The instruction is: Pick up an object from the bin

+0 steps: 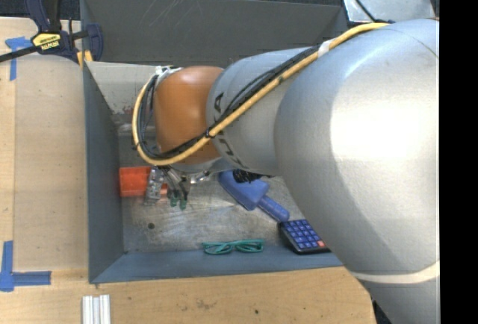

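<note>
As my gripper (170, 195) hangs low, the orange block (133, 181) lies just beside it, on the view's left.
How wide the gripper stands, I cannot tell.

Block (133, 181) left, calculator (302, 235) right, glasses (234, 246) between.

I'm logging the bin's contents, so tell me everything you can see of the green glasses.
The green glasses are a small teal-green pair, plastic by the look, two lens frames joined at a bridge. They lie flat on the bin floor by the wall at the view's bottom, long side along it; whether they touch it I cannot tell. The calculator lies apart to their right.
</note>
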Robot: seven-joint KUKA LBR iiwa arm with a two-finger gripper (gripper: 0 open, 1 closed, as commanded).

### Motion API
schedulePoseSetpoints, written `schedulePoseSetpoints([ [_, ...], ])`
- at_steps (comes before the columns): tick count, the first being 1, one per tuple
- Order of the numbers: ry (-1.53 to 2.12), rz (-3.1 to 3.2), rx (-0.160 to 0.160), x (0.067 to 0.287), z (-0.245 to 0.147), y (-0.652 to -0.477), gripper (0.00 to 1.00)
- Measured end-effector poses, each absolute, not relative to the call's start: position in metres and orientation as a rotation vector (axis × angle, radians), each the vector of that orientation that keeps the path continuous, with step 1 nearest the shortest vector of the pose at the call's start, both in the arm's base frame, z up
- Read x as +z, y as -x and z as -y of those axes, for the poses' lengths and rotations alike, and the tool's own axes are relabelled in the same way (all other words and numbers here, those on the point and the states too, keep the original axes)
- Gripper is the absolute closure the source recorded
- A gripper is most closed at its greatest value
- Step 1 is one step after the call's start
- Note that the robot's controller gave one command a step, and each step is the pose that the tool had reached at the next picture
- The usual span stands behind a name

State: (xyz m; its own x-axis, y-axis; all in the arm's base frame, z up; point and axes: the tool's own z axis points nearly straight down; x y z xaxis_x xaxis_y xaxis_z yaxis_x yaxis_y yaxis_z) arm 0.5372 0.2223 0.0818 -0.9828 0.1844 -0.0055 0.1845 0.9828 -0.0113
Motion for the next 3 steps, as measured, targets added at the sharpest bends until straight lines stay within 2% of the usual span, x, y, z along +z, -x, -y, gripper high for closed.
schedulePoseSetpoints([
  [1,-0.313,-3.102,-0.022,0.079,-0.225,-0.532,1.00],
  [3,-0.324,-3.144,-0.046,0.077,-0.227,-0.566,1.00],
])
